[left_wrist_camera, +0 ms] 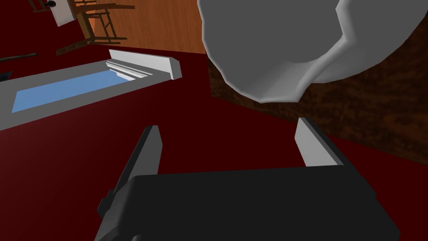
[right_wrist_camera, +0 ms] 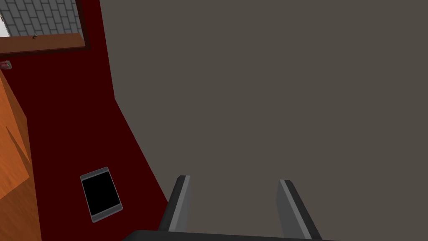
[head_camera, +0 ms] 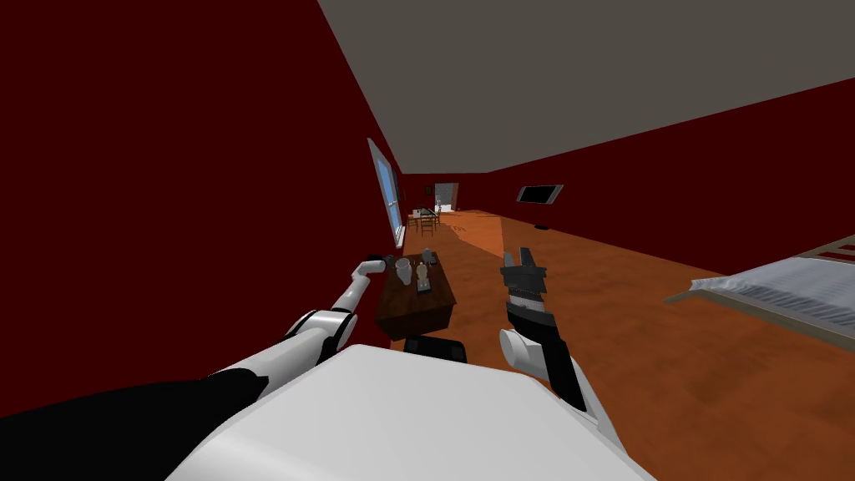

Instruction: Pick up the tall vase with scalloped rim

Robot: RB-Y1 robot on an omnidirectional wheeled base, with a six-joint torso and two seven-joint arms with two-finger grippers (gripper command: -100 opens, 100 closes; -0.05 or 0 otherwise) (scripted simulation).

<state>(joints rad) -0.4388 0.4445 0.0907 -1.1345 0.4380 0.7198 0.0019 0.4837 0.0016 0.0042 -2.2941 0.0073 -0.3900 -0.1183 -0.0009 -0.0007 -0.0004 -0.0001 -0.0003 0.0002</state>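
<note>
The vase (head_camera: 404, 269) is light grey and stands on the left side of a small dark wooden table (head_camera: 440, 297). Seen from the left wrist, the vase (left_wrist_camera: 271, 46) looms large, with a wavy edge, just beyond my fingertips. My left gripper (left_wrist_camera: 228, 129) is open with nothing between its fingers (left_wrist_camera: 313, 144). From the head camera, the left gripper (head_camera: 386, 261) sits right beside the vase, on its wall side. My right gripper (head_camera: 522, 260) is raised to the right of the table; the right gripper (right_wrist_camera: 234, 182) is open and holds nothing.
Several other small grey things (head_camera: 426, 271) share the tabletop. A dark red wall with a window (head_camera: 386, 200) runs close along the left. A bed (head_camera: 776, 288) stands at the right. Chairs and a table (head_camera: 427, 219) are far down the orange wooden floor.
</note>
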